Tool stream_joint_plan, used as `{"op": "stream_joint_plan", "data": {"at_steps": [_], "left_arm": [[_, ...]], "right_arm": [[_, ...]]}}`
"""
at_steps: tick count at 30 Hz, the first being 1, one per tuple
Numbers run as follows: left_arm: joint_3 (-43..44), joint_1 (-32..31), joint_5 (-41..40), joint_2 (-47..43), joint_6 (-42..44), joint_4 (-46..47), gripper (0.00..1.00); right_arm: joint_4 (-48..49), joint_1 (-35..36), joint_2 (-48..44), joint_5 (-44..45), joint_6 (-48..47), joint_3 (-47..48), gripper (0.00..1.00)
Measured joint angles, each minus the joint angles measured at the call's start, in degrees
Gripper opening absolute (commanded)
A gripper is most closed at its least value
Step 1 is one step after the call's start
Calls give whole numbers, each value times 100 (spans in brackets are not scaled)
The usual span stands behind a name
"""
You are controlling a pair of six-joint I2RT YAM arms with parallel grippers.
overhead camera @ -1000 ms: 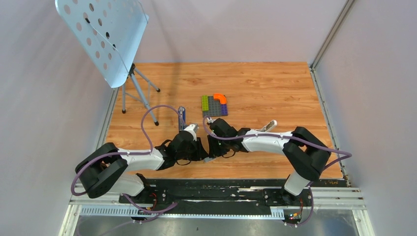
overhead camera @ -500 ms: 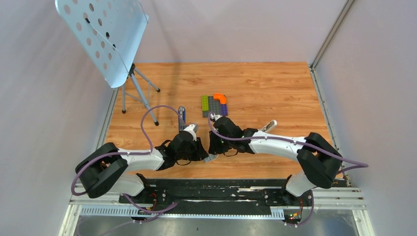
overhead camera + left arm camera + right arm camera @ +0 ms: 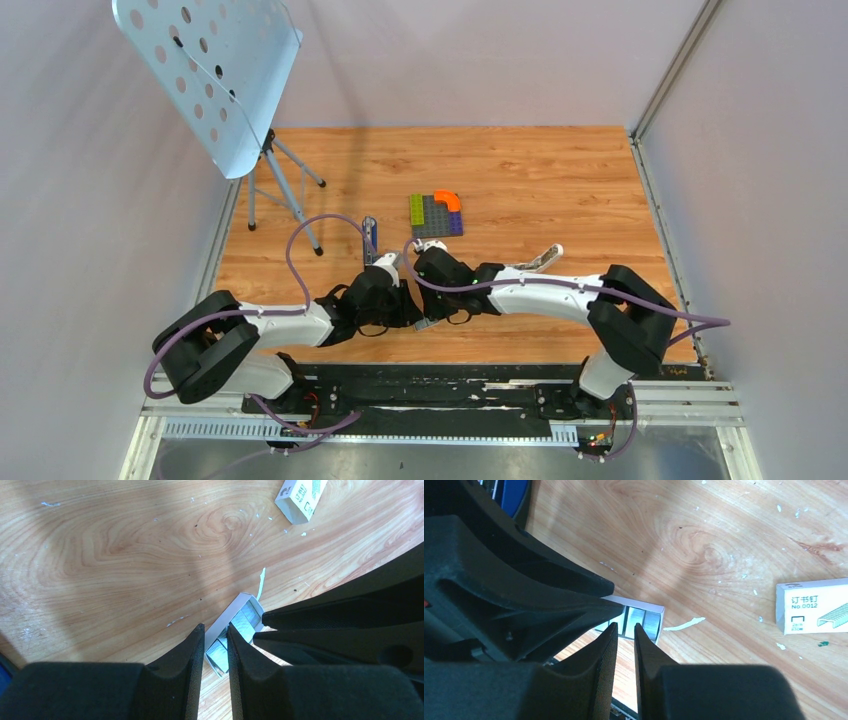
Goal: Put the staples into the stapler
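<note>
Left pincer (image 3: 215,630) clenched around the near end of an open tray of staples (image 3: 246,614) on the table (image 3: 110,560). Right pincer (image 3: 626,626), nearly closed, has its tips at the grey strips; I cannot tell if it grasps them. The printed box sleeve (image 3: 811,611) lies nearby, and the blue stapler (image 3: 370,237) lies just beyond.

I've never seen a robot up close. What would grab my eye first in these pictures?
Two white-and-black arms meet nose to nose near the front of the wooden table, the left gripper and right gripper both crowding a tiny open tray of grey staples. At the far left a pale blue perforated stand towers, and a multicoloured block plate sits mid-table.
</note>
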Motion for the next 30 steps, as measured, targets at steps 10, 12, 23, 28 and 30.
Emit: {"op": "stream_joint_plan", "data": {"at_steps": [10,12,23,28,30], "left_arm": [[-7,0,0,-4,0,2,25],[-9,0,0,-4,0,4,25],[-9,0,0,-4,2,7,25],[-9,0,0,-4,2,4,25],[-9,0,0,-4,2,7,25]], "right_arm": [[-256,114,262,330,-70,164,23],[-269,122,304,367,-68,177,24],[-280,175,411,389,-68,278,26],[-282,177,466,398,-68,278,26],[-282,177,494,400,-68,278,26]]}}
